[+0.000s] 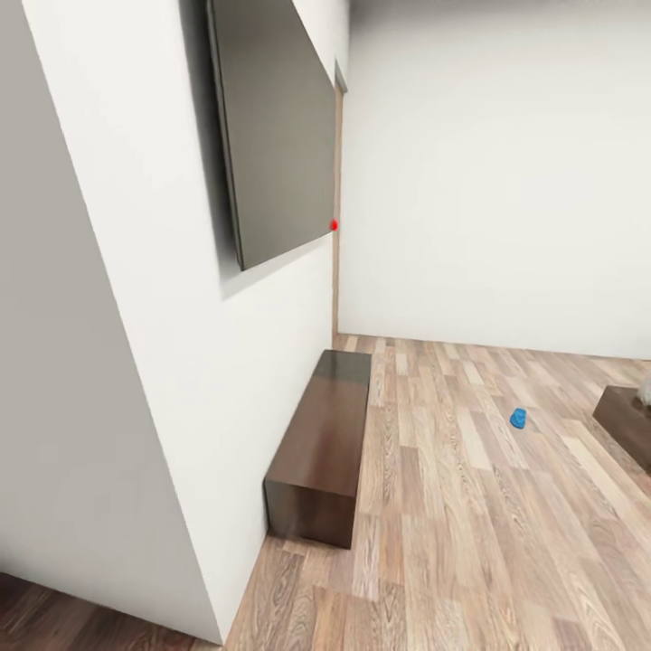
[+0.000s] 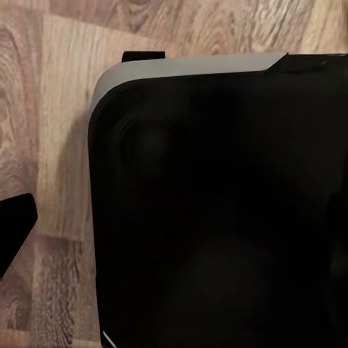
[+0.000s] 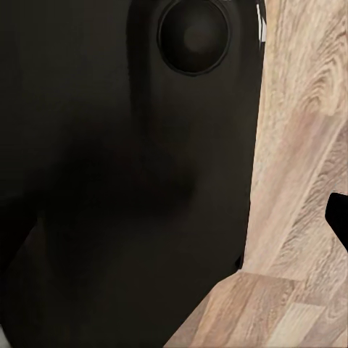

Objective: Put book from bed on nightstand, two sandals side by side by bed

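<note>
Both wrist cameras look down along the robot's dark body (image 2: 217, 210), its black housing (image 3: 123, 174) close; jaws' state cannot be told

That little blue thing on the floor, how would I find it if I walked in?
Start at the long dark wooden bench against the white wall and look right, across the wood-plank floor. There lies a small bright blue sandal, alone on bare planks, the one vivid blue item among browns and whites.
</note>
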Controlling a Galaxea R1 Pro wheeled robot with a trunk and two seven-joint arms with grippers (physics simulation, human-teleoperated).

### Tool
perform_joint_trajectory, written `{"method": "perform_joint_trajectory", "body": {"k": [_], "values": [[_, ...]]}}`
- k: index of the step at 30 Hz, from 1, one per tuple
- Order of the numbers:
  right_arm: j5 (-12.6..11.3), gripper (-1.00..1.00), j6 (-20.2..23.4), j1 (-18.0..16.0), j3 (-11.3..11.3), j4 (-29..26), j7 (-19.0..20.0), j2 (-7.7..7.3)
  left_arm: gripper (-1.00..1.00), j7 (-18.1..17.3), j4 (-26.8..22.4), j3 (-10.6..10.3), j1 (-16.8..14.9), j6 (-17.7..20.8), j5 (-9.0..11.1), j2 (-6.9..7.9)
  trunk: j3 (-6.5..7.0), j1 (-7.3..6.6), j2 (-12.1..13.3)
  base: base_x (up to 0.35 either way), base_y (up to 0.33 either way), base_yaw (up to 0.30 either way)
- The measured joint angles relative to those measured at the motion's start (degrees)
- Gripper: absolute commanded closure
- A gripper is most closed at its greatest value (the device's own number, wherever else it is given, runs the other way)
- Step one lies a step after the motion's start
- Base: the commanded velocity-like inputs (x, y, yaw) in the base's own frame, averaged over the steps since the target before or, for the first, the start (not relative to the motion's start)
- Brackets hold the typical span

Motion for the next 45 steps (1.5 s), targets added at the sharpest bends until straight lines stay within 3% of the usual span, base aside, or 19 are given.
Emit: {"method": "perform_joint_trajectory", "body": {"k": [12,31,45], "values": [[0.00,-1.00,0.00,-0.01,0.00,0.03,0.00,0.00,-1.00,0.00,-0.01,0.00,-0.01,-0.01,0.00,0.04,0.00,-0.01,0.00,0.022,0.000,-0.173],[0.01,-1.00,0.00,-0.01,0.00,0.03,0.00,0.00,-1.00,0.00,-0.06,0.00,-0.01,-0.02,0.02,0.07,0.00,-0.02,0.00,0.271,0.000,-0.003],[0.00,-1.00,0.00,0.00,0.00,0.02,-0.03,0.00,-1.00,0.00,-0.07,0.00,-0.01,0.00,0.02,0.08,0.00,0.00,0.00,0.026,0.000,-0.151]]}}
